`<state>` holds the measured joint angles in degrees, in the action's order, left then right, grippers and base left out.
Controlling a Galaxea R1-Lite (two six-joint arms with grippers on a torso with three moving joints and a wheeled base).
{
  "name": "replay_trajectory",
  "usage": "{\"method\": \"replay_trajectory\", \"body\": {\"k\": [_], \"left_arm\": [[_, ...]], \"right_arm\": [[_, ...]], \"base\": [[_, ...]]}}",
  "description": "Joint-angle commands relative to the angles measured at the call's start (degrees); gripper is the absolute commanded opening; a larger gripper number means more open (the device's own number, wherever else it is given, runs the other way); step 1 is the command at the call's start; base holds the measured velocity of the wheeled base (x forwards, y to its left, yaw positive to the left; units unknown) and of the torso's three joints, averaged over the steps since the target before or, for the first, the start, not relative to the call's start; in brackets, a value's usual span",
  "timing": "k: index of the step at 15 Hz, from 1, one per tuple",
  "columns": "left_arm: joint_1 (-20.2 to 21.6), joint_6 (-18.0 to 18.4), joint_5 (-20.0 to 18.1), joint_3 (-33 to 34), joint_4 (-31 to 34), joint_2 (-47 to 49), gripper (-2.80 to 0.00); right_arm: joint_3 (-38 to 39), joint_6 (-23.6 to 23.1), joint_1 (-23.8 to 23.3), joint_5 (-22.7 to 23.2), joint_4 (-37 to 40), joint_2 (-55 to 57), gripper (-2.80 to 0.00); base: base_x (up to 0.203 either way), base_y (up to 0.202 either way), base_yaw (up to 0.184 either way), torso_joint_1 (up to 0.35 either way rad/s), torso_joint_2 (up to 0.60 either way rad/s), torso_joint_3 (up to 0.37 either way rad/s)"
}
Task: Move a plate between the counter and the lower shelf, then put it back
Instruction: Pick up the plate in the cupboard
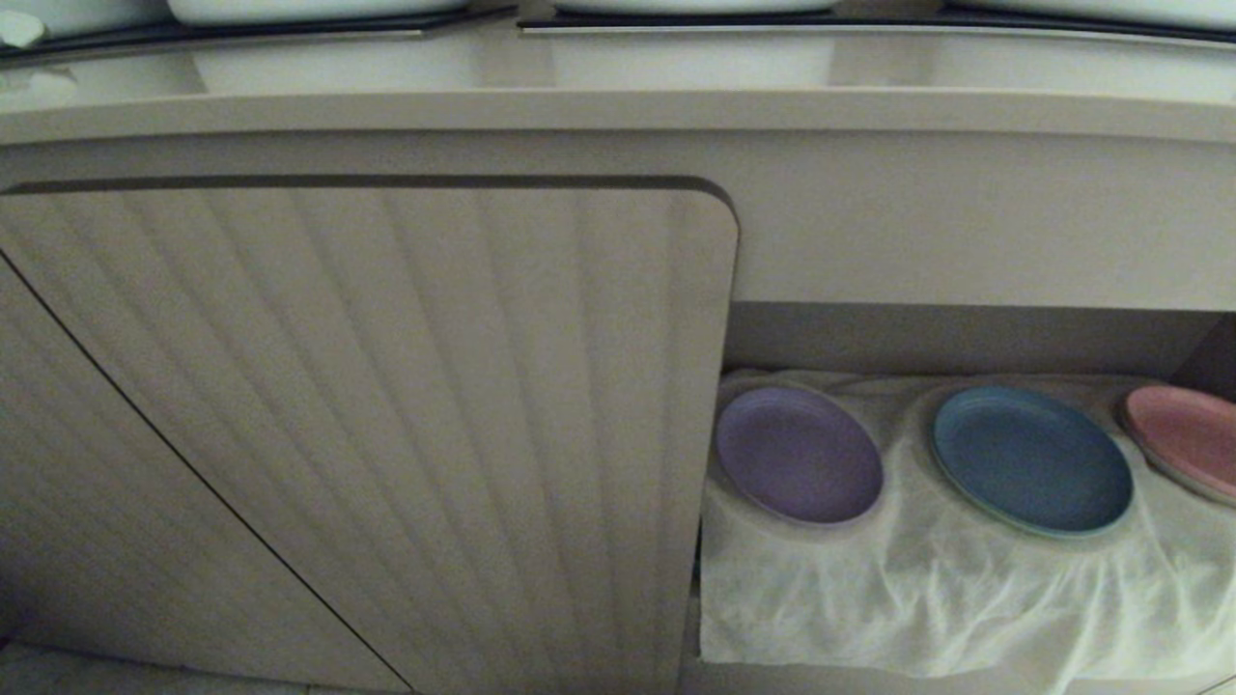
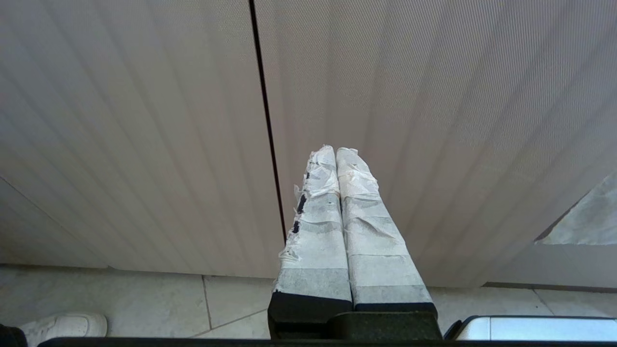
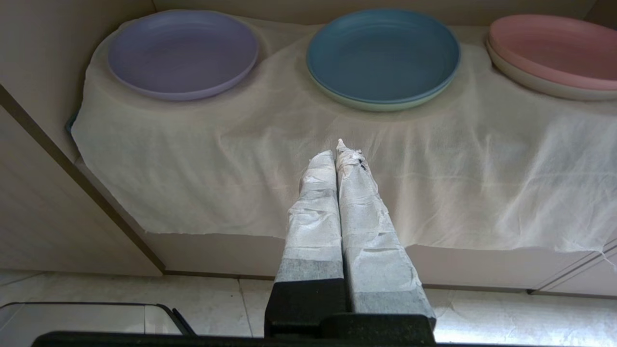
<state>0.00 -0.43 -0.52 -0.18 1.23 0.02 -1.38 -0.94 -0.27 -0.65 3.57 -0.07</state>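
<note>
Lower shelf [image 1: 966,598], pink plate [image 1: 1193,439] cut off.

Lighting: dim, soft, grainy head view; pale glare along surface [image 1: 618,72] top; shadow beneath overhang; edges bowed; wrist views brighter.

Left gripper [image 2: 336,150] and right gripper [image 3: 336,150]: each carries two long, tapering fingers wrapped in layers of wrinkled white tape, frayed and torn at the tips. Small black patches show through gaps in the left one's wrapping. Bands of grey tape circle the lower fingers, which are set in blocky black mounts above a dark housing edge.
</note>
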Motion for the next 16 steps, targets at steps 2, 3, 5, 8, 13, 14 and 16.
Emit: {"method": "replay_trajectory", "body": {"k": [2,3,5,8,13,14,16], "left_arm": [[0.00,-0.01,0.00,0.01,0.00,-0.02,-2.80],[0.00,-0.01,0.00,0.01,0.00,-0.02,-2.80],[0.00,-0.01,0.00,0.01,0.00,-0.02,-2.80],[0.00,-0.01,0.00,0.01,0.00,-0.02,-2.80],[0.00,-0.01,0.00,0.01,0.00,-0.02,-2.80],[0.00,-0.01,0.00,0.01,0.00,-0.02,-2.80],[0.00,-0.01,0.00,0.01,0.00,-0.02,-2.80]], "right_arm": [[0.23,-0.27,0.00,-0.05,-0.92,0.07,-2.80],[0.00,0.04,0.00,0.03,-1.99,0.07,-2.80],[-1.34,0.13,0.06,0.40,-1.46,0.07,-2.80],[-4.10,0.15,0.13,2.49,1.28,1.71,-2.80],[-7.55,0.15,0.85,4.11,-0.19,11.39,-2.80],[-8.25,0.15,1.54,4.31,-0.51,13.32,-2.80],[-9.23,0.32,3.55,4.38,-1.59,18.00,-2.80]], "base": [[0.000,0.000,0.000,0.000,0.00,0.000],[0.000,0.000,0.000,0.000,0.00,0.000],[0.000,0.000,0.000,0.000,0.00,0.000],[0.000,0.000,0.000,0.000,0.00,0.000],[0.000,0.000,0.000,0.000,0.00,0.000],[0.000,0.000,0.000,0.000,0.00,0.000],[0.000,0.000,0.000,0.000,0.00,0.000]]}}
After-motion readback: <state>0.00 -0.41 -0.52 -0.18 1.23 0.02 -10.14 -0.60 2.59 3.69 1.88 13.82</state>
